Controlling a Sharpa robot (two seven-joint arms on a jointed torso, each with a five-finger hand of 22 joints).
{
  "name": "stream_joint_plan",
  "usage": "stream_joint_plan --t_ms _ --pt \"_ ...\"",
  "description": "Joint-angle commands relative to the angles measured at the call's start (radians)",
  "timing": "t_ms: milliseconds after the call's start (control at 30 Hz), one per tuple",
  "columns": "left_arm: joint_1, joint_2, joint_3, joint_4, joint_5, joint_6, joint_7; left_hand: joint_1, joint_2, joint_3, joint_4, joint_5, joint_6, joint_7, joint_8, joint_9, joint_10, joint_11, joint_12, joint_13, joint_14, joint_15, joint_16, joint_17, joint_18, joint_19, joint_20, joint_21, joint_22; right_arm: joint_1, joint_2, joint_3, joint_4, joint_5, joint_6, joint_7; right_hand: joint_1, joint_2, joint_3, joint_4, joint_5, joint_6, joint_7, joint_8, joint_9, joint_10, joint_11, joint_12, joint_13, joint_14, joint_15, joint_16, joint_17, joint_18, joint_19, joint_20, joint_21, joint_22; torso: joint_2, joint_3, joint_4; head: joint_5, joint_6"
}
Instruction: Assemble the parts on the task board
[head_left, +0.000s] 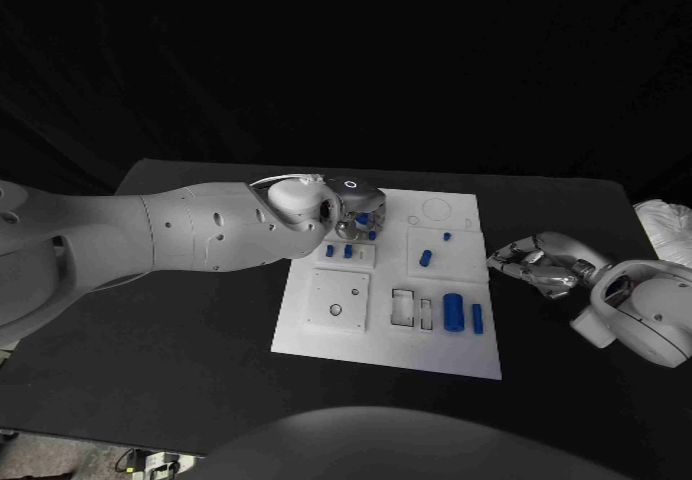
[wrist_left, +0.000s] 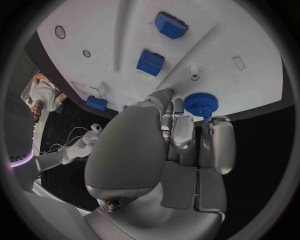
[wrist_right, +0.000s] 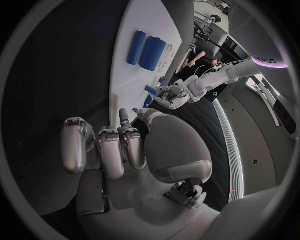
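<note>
Gear (wrist_left: 200, 104) not yet gripped, just beyond the left robot hand's (head_left: 351, 216) fingertips, over the white board (head_left: 325, 335).
Left wrist view reveals the gear's teeth; right robot hand (head_left: 541, 263) hovers curled and empty above the desk (head_left: 188, 380) beside the board.

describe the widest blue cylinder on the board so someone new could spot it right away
Start at the white task board in the middle of the black table and go to its near corner on the robot's right, toward the right hand. The wide blue cylinder lies there on its side, between a pale rectangular slot and a thin blue bar. It is the thickest blue part on the board.
</note>
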Motion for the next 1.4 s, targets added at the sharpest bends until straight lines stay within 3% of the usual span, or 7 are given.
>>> stream_joint_plan --t_ms 33,667,1000,1167,1400 --pt "-0.001 0.004 0.001 -0.002 0.000 0.014 0.010 0.006 0.002 0.000 -0.007 -0.005 0.009 -0.001 0.007 -0.002 0.008 0.000 0.001 -0.001 -0.007 0.000 -0.004 -0.002 -0.002 0.040 -0.006 -0.004 0.201 -0.001 0.000 0.000 0.001 -0.002 0.014 0.001 0.002 -0.004 0.005 0.001 0.004 0.005 -0.001 -0.005 0.001 0.107 0.006 0.004 0.263 0.104 0.006 0.003 0.263 0.019 -0.006 0.003 -0.003 0.189 0.000 0.0000 -0.0001 -0.002 0.000" --pt "-0.016 0.017 0.000 -0.020 0.000 -0.018 0.038 0.005 0.009 -0.001 -0.017 -0.024 0.023 -0.015 0.014 -0.003 0.031 -0.011 0.003 -0.007 -0.006 -0.007 -0.005 -0.009 -0.002 0.041 -0.011 -0.003 0.202 -0.001 0.001 0.000 -0.001 -0.001 0.012 0.000 0.001 -0.004 0.007 0.001 0.004 0.011 -0.001 -0.003 0.003 0.107 0.007 0.004 0.263 0.104 0.006 0.003 0.263 0.019 -0.006 0.003 -0.004 0.188 -0.001 0.0005 0.0017 -0.011 0.000" --pt "-0.019 0.015 0.000 -0.023 -0.001 -0.088 0.051 0.019 0.033 0.000 -0.045 -0.007 0.085 -0.008 0.047 0.007 0.090 -0.017 0.024 -0.005 -0.004 -0.014 -0.020 -0.036 -0.002 0.043 -0.019 -0.004 0.204 -0.001 0.002 0.000 -0.002 -0.001 0.010 0.001 0.001 -0.005 0.007 0.001 0.004 0.013 -0.001 -0.002 0.003 0.107 0.007 0.004 0.263 0.104 0.006 0.003 0.263 0.019 -0.006 0.003 -0.004 0.188 -0.002 0.0000 0.0016 -0.011 0.000" --pt "-0.019 -0.003 0.001 -0.014 -0.003 -0.141 0.055 0.021 0.036 0.000 -0.055 0.009 0.109 -0.005 0.056 0.010 0.111 -0.016 0.025 -0.007 0.002 -0.014 -0.020 -0.038 -0.003 0.045 -0.020 -0.003 0.205 -0.001 0.003 0.000 -0.004 0.000 0.009 0.002 0.001 -0.005 0.007 0.001 0.004 0.013 -0.001 -0.002 0.003 0.107 0.007 0.004 0.263 0.104 0.006 0.003 0.263 0.019 -0.006 0.003 -0.004 0.188 -0.003 0.0005 0.0029 -0.011 0.000" --pt "-0.008 -0.064 0.004 0.028 -0.003 -0.167 0.049 0.018 0.036 0.002 -0.056 -0.001 0.118 -0.003 0.058 0.009 0.120 -0.014 0.019 -0.011 0.004 -0.012 -0.027 -0.048 -0.002 0.044 -0.019 -0.006 0.204 -0.001 0.003 0.000 -0.006 0.002 0.014 -0.002 0.001 -0.005 0.008 0.001 0.004 0.014 -0.001 -0.002 0.004 0.107 0.007 0.004 0.263 0.104 0.006 0.003 0.263 0.020 -0.009 0.003 -0.006 0.187 -0.005 0.0020 0.0052 -0.010 0.000"
